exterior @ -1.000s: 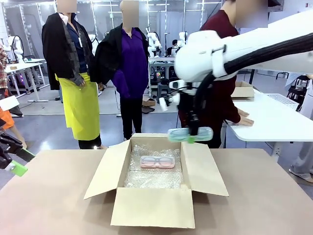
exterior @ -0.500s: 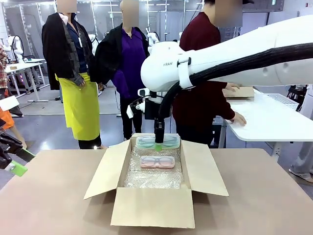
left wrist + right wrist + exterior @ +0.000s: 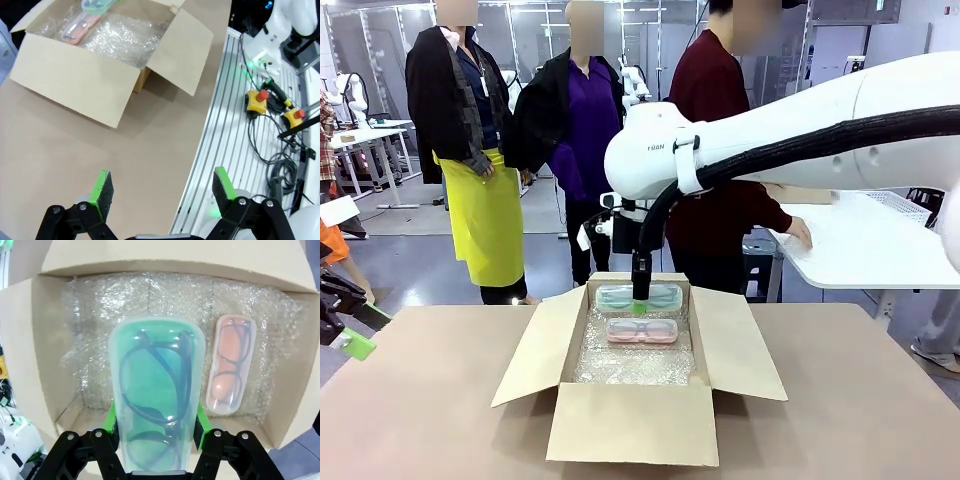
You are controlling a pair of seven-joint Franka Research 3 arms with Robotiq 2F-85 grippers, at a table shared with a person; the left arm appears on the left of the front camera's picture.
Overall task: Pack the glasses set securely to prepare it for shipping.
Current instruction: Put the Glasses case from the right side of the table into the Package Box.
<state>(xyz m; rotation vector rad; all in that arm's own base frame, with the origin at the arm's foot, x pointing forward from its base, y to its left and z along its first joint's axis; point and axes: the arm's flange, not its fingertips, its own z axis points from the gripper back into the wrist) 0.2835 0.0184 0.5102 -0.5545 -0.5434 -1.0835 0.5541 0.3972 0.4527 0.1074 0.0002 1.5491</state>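
Note:
My right gripper (image 3: 640, 303) is shut on the mint green case (image 3: 638, 295) of the glasses set and holds it level over the far end of the open cardboard box (image 3: 630, 420). In the right wrist view the green case (image 3: 156, 390) sits between the green pads (image 3: 201, 426), dark spectacles visible inside. The pale pink case (image 3: 642, 331) lies flat on the bubble wrap (image 3: 630, 365) lining the box; it appears beside the green one in the right wrist view as well (image 3: 229, 370). My left gripper (image 3: 162, 190) hangs open over the bare table (image 3: 75, 150), left of the box (image 3: 90, 80).
A person in a dark red top (image 3: 715, 130) stands behind the box, one hand on a white side table (image 3: 870, 245). The box flaps (image 3: 735, 345) spread outward. In the left wrist view the table's metal edge rail (image 3: 225, 115), cables and emergency-stop buttons (image 3: 257, 100) lie alongside.
My right arm has swung left from the box's right side and lowered the green case to the far end of the box. The left arm has stayed put.

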